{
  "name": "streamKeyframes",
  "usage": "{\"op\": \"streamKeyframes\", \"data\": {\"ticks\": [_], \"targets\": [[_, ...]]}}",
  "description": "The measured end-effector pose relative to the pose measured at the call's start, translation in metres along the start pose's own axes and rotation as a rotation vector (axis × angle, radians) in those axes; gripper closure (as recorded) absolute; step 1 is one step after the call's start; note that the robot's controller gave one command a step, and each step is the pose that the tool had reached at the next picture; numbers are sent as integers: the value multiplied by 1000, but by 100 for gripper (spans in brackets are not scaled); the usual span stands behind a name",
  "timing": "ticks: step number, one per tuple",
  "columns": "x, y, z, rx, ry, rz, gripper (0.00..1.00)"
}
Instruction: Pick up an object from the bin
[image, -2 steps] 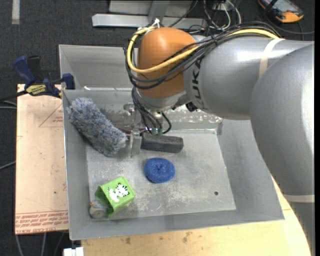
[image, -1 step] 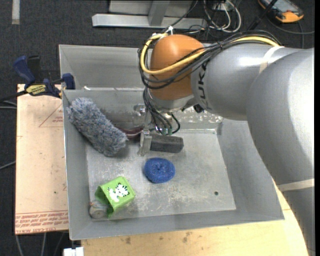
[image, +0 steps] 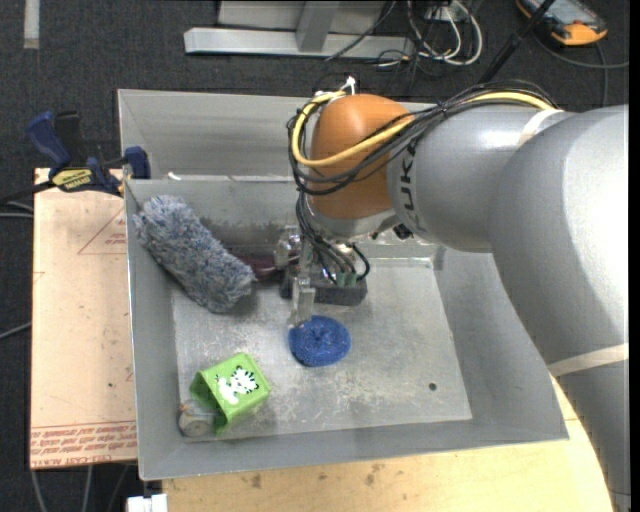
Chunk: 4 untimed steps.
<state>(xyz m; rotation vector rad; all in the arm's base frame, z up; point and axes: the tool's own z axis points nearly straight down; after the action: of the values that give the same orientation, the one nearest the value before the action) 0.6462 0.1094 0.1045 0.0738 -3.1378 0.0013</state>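
**Step in hand.** The gripper (image: 305, 303) is low inside the bin (image: 400, 350), near the middle of its floor. Its tip stands at the upper left edge of a blue round pad (image: 321, 342), which lies flat on the floor. Whether they touch cannot be told, nor whether the gripper is open or closed. Nothing is seen held. Judged from this, the task is at the approach stage and no pick is made yet.

**Other things.** A grey fluffy duster (image: 192, 254) lies along the left wall. A small dark red thing (image: 262, 267) sits between its end and the gripper. A green cube (image: 233, 389) rests in the near left corner, well apart from the gripper.

**Next move.** The pad is flat and low. A grasp probably calls for the gripper to be centred over it and closed across its rim.

**Writing.** The arm (image: 480, 190) bears dark lettering, read in part as "UK". The cube has a white patch with dark marks, which is not legible.
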Motion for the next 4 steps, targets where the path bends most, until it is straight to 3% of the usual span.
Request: {"op": "streamKeyframes", "data": {"ticks": [1,2,3,4], "targets": [[10,-18,18,-2,-6,-10,100],[10,-18,18,-2,-6,-10,100],[17,-41,-25,-3,3,-40,100],[14,-54,-89,-1,-3,-98,100]]}}
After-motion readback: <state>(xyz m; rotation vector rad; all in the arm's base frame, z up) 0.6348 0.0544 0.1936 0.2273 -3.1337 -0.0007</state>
